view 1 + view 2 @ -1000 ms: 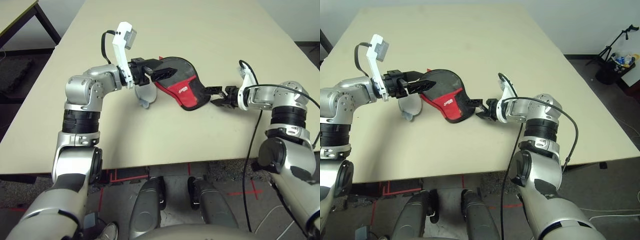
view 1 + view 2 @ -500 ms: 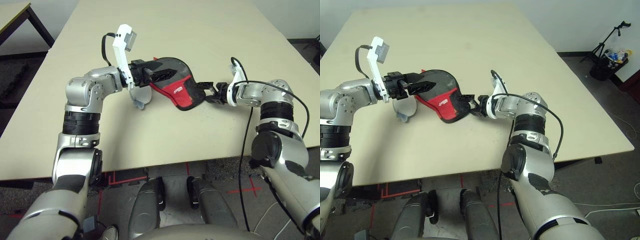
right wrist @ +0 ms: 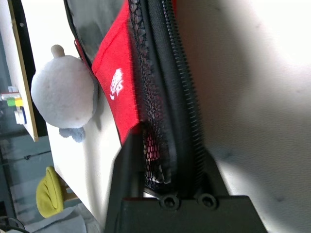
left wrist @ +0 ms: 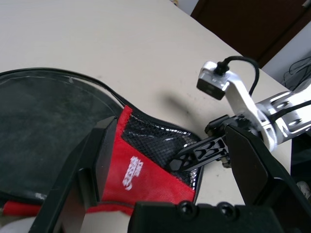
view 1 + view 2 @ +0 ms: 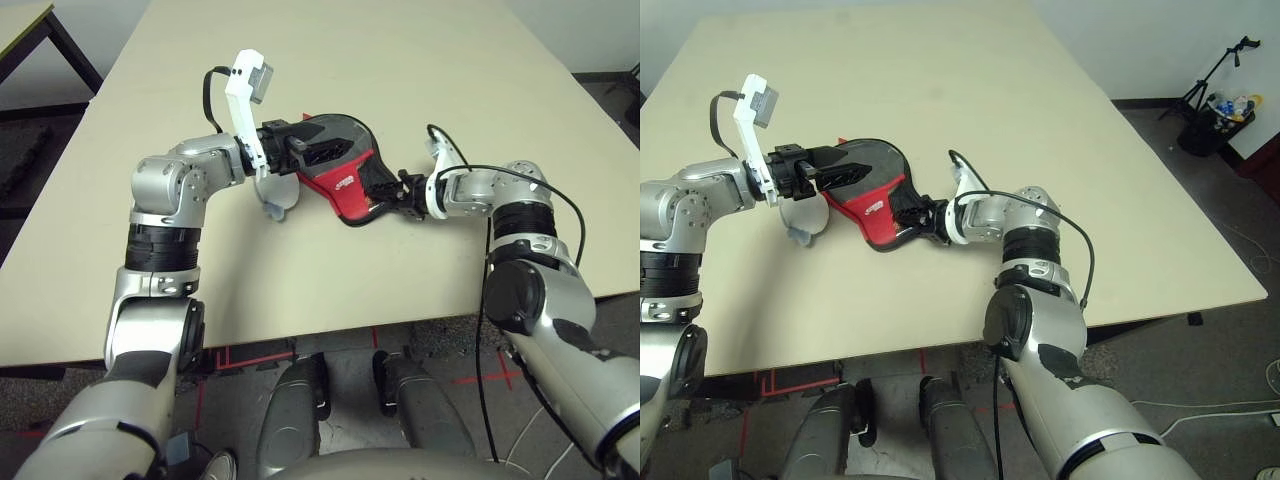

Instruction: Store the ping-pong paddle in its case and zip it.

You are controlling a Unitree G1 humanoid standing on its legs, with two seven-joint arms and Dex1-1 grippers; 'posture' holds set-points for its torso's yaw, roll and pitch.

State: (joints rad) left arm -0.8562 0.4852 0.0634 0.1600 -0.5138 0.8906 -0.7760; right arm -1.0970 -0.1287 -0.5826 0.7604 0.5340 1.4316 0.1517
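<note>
The case point(image 5: 345, 182), black fabric with a red panel and white logo, lies flat on the beige table point(image 5: 450, 80). My right gripper point(image 5: 396, 190) is at its narrow end, shut on the zipper rim and mesh edge; the right wrist view has the fingers point(image 3: 130, 160) pinching that rim of the case point(image 3: 116, 73). My left gripper point(image 5: 340, 148) lies over the round black part with its fingers point(image 4: 92, 165) spread wide above the case point(image 4: 48, 111). The ping-pong paddle is hidden.
A white fluffy ball point(image 5: 283, 192) sits against the case's near-left side, below my left wrist. The table's front edge runs close under both arms. Beyond the table's right edge, a tripod point(image 5: 1215, 95) stands on the floor.
My right gripper has reached leftward to the case's narrow end and shut on its zipper rim. The left gripper stays open over the case. The camera has shifted.
</note>
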